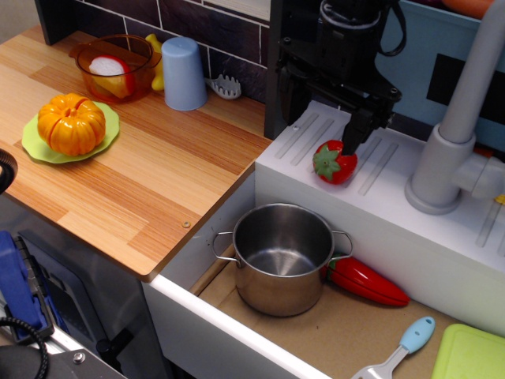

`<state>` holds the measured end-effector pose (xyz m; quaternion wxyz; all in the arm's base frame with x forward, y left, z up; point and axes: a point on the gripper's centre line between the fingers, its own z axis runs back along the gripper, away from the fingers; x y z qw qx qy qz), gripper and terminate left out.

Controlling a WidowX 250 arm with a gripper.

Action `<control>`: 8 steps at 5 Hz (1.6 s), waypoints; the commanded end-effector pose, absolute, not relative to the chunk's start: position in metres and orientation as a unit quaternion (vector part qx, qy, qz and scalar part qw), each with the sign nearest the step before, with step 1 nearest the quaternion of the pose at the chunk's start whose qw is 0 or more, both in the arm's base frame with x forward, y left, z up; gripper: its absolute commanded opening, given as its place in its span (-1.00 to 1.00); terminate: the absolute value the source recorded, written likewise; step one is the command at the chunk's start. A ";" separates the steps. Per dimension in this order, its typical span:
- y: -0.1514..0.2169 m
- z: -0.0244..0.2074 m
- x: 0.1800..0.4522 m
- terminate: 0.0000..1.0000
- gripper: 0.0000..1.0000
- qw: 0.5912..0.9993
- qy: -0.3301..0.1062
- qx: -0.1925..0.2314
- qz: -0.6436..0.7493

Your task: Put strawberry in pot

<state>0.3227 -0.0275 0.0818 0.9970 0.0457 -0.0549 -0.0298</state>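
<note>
The gripper (322, 118) hangs with fingers spread just above the strawberry (335, 162), ready to straddle it. The strawberry lies on the white ledge directly behind the empty pot (282, 257).

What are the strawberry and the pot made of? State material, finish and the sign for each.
strawberry: probably plastic, glossy red; bright highlight spots, moulded green cap.
pot: looks like stainless steel, polished; mirror-like reflections on wall and inside, thin metal loop handles.

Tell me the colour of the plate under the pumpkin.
Light green plate, clearest in the observation image view.
</note>
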 end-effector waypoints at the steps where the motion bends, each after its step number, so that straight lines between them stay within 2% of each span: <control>1: -0.028 0.082 0.330 -1.00 1.00 0.993 -0.109 0.035 -0.039; 4: -0.032 0.079 0.356 -1.00 1.00 0.987 -0.149 0.030 -0.060; 8: -0.031 0.054 0.354 -1.00 1.00 0.986 -0.153 0.009 -0.060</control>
